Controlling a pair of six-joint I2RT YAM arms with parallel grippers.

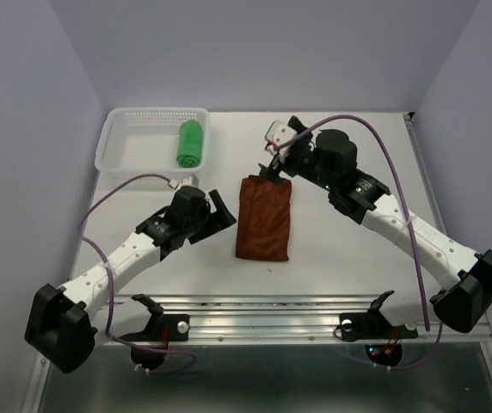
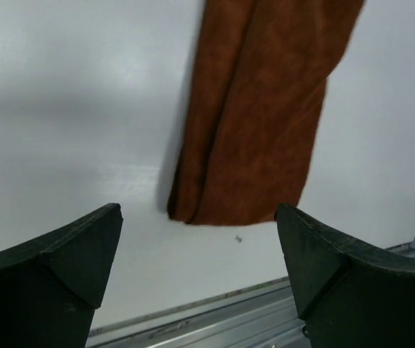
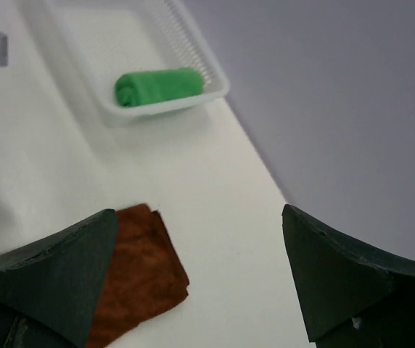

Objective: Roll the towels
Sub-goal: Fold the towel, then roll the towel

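The rust towel (image 1: 263,218) lies flat on the table, folded into a long strip. It also shows in the left wrist view (image 2: 255,109), and its far corner shows in the right wrist view (image 3: 138,268). The green towel (image 1: 191,143) lies rolled up inside the white basket; it also shows in the right wrist view (image 3: 158,85). My left gripper (image 1: 222,211) is open and empty, just left of the rust towel; the left wrist view shows it (image 2: 196,217) near the towel's near end. My right gripper (image 1: 273,169) is open and empty above the strip's far end, also seen in its own view (image 3: 199,217).
The white perforated basket (image 1: 126,146) stands at the table's back left; its rim also shows in the right wrist view (image 3: 218,85). A metal rail (image 1: 263,305) runs along the table's near edge. Lilac walls close in the left, back and right sides.
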